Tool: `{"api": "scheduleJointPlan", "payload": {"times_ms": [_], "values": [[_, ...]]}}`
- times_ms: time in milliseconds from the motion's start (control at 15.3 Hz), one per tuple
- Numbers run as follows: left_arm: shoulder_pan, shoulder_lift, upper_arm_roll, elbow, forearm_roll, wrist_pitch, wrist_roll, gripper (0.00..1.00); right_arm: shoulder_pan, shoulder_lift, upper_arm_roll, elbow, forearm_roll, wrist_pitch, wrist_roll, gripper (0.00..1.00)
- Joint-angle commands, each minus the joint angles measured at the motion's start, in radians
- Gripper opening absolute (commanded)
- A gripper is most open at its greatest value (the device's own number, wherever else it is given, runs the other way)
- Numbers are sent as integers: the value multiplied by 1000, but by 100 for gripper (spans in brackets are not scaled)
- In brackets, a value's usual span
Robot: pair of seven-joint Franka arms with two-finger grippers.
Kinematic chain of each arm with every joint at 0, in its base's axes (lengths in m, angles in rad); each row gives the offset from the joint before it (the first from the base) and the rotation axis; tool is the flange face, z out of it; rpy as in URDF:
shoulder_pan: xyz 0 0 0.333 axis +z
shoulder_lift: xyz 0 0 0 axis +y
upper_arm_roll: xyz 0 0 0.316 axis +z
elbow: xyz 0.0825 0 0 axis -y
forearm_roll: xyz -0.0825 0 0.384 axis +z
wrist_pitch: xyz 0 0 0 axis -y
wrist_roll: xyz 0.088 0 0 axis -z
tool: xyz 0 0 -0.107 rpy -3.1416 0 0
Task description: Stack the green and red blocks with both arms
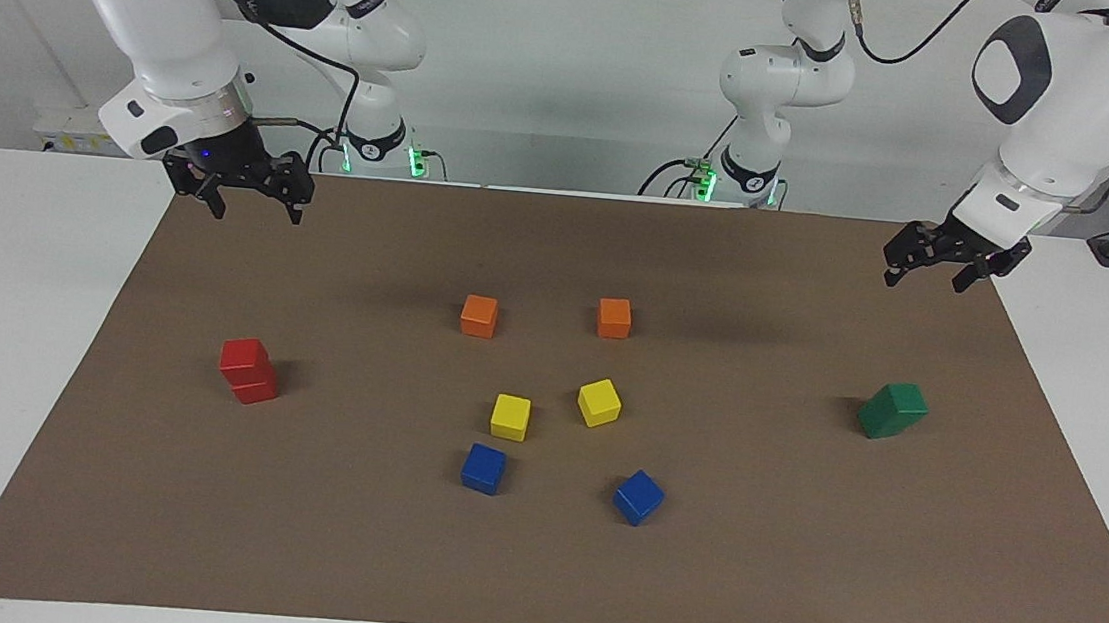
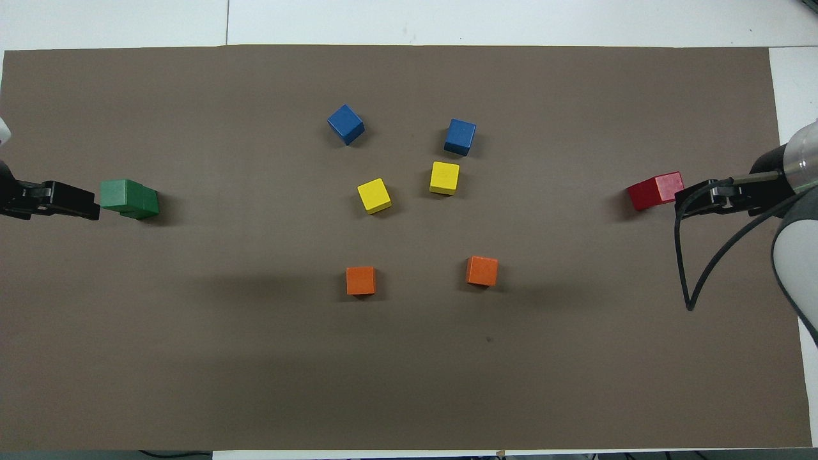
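While both white jointed arms hung raised over opposite ends of the brown paper mat (image 1: 532, 571), neither carried anything. At the right arm's end, the right gripper (image 1: 251, 200) hovered above the mat's end with its two black fingers spread apart and nothing between them; from overhead it showed just beside the red stack (image 2: 716, 199). At the left arm's end, the left gripper (image 1: 932, 267) hovered likewise with its fingers parted and empty, its tip appearing next to the green stack from overhead (image 2: 67, 201).

One bright red matte cube sat on the other, making a red stack (image 1: 248, 371) (image 2: 656, 190) toward the right arm's end of the table. The two dark green matte cubes formed a green stack (image 1: 892, 410) (image 2: 130, 198) toward the left arm's end, the upper one slightly offset.

Between the stacks lay two orange cubes (image 1: 479, 315) (image 1: 614, 318) nearest the robots, two yellow cubes (image 1: 510, 416) (image 1: 599, 402) farther out, and two blue cubes (image 1: 484, 468) (image 1: 639, 497) farthest.
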Motion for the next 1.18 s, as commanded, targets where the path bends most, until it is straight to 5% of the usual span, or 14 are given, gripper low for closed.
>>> {"api": "scheduleJointPlan", "payload": {"times_ms": [0, 392, 1110], "values": [[-10, 28, -49, 65, 23, -27, -7, 100, 9, -4, -8, -6, -12, 13, 18, 100], [-26, 11, -56, 7, 25, 47, -90, 100, 70, 2, -108, -10, 1, 34, -40, 100], [-15, 11, -46, 5, 23, 70, -96, 100, 67, 2, -112, -9, 1, 22, -46, 100]]}}
